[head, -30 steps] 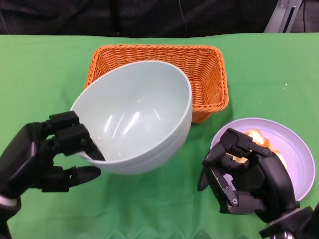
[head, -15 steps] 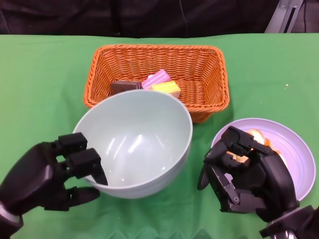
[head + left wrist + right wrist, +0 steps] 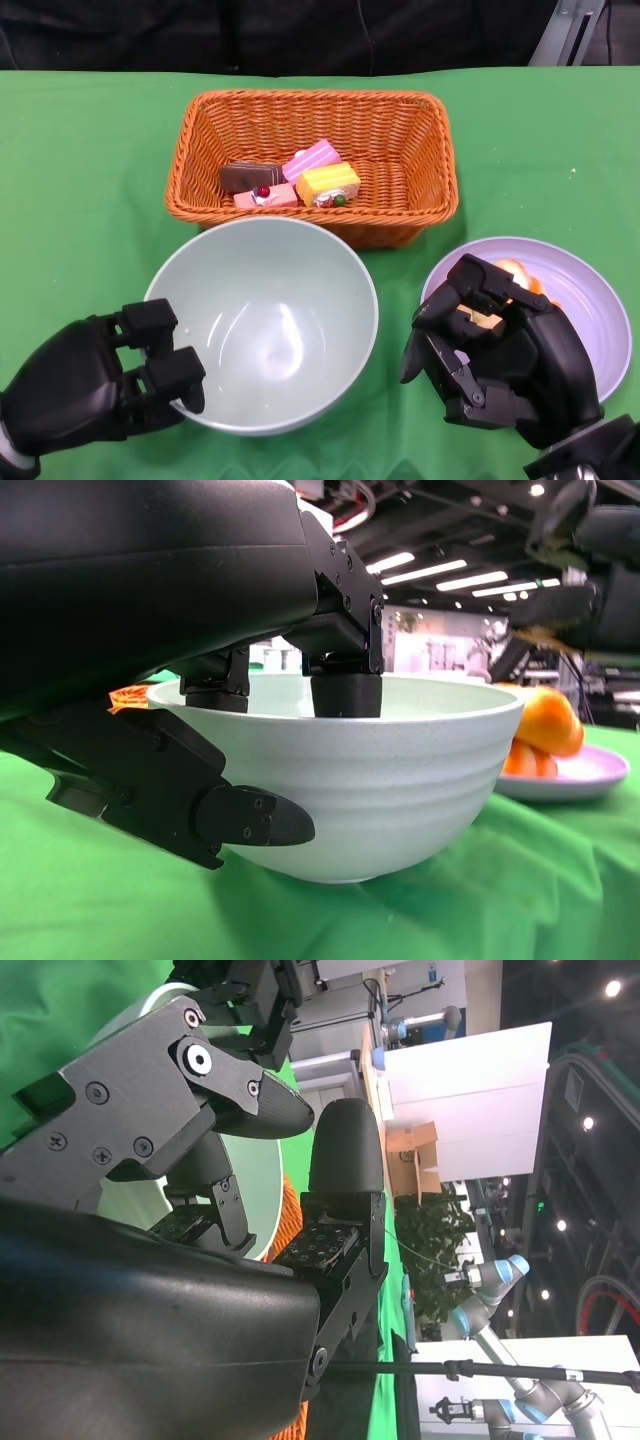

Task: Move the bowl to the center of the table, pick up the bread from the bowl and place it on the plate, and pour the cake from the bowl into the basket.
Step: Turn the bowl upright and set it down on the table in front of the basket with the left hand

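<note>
The pale green bowl (image 3: 270,320) stands upright and empty on the green cloth, in front of the orange basket (image 3: 310,100). My left hand (image 3: 100,385) grips its near-left rim, with fingers inside the rim and the thumb under the outer wall (image 3: 250,815). Several small cakes (image 3: 295,185) lie in the basket. At the right, the lavender plate (image 3: 590,300) holds the orange bread (image 3: 512,270), partly hidden behind my right hand (image 3: 500,360). That hand hangs over the plate's near-left edge with its fingers curled in and nothing in them.
The basket's near wall sits close behind the bowl. Green cloth stretches to the left of the basket and bowl. The table's far edge meets a dark backdrop.
The bowl has come down from its tilt over the basket and back toward me, and now stands upright on the cloth. The cakes now show in the basket. My right hand has not moved.
</note>
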Action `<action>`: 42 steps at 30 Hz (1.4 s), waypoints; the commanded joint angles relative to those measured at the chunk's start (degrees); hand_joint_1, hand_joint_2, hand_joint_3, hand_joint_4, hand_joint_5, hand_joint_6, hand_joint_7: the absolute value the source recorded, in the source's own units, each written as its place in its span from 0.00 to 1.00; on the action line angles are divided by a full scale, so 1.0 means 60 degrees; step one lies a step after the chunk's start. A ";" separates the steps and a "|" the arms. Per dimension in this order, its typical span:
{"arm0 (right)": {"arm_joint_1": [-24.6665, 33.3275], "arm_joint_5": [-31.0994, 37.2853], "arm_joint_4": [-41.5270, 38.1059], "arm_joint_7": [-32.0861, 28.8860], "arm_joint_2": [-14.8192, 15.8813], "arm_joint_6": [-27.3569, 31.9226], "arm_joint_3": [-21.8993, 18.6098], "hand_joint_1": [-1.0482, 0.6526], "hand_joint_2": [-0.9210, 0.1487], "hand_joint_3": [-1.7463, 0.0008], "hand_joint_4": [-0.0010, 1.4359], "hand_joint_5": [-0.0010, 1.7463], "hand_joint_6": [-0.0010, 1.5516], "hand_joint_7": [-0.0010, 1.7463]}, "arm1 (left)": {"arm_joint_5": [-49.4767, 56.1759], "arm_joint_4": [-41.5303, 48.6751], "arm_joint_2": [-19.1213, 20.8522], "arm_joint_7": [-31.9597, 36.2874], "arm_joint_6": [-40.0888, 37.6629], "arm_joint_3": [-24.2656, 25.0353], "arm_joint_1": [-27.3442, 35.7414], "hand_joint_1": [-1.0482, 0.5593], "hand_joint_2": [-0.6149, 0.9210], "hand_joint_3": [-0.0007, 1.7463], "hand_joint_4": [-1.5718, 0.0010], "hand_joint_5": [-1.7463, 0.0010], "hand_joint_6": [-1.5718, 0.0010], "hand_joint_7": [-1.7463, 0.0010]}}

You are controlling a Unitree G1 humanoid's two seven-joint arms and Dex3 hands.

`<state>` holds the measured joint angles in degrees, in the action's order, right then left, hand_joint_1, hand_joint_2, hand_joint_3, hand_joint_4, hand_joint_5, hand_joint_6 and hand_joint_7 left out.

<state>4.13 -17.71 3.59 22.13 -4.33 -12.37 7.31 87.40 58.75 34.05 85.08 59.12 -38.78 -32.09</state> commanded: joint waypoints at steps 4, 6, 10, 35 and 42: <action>0.0096 -0.0126 0.0253 -0.0031 0.0072 0.0113 -0.0097 0.53 0.37 0.43 0.53 0.90 0.42 0.76 | -0.0321 0.0666 0.0000 0.0615 -0.0929 -0.1277 -0.0502 0.56 1.00 0.17 0.65 0.00 0.73 0.00; 0.0109 -0.0144 0.0281 -0.0023 0.0081 0.0147 -0.0098 0.53 0.37 0.43 0.53 0.90 0.42 0.77 | -0.0465 0.0752 -0.0062 0.0529 -0.1277 -0.1542 -0.0549 0.55 1.00 0.14 0.65 0.00 0.74 0.00; 0.0122 -0.0179 0.0281 -0.0005 0.0066 0.0187 -0.0117 0.53 0.37 0.43 0.54 0.91 0.42 0.77 | -0.0758 0.0853 -0.0217 0.0084 -0.2011 -0.1961 -0.0582 0.48 1.00 0.10 0.69 0.00 0.71 0.09; 0.0078 -0.0113 -0.0009 0.0065 0.0072 0.0044 -0.0078 0.54 0.41 0.38 0.54 0.90 0.42 0.76 | -0.2483 -0.0156 -0.0105 0.1237 0.0696 -0.1858 -0.0266 0.00 1.00 0.32 0.89 1.00 0.90 1.00; 0.0078 -0.0123 0.0004 0.0089 0.0133 0.0151 -0.0058 0.53 0.41 0.39 0.54 0.90 0.42 0.76 | -0.3261 0.0008 0.0614 -0.0472 0.4019 -0.1796 -0.0592 0.00 1.00 0.33 0.97 1.00 0.97 1.00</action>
<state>4.45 -18.60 3.42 22.46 -4.16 -11.36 7.41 69.75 57.67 34.91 86.25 77.66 -49.64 -35.05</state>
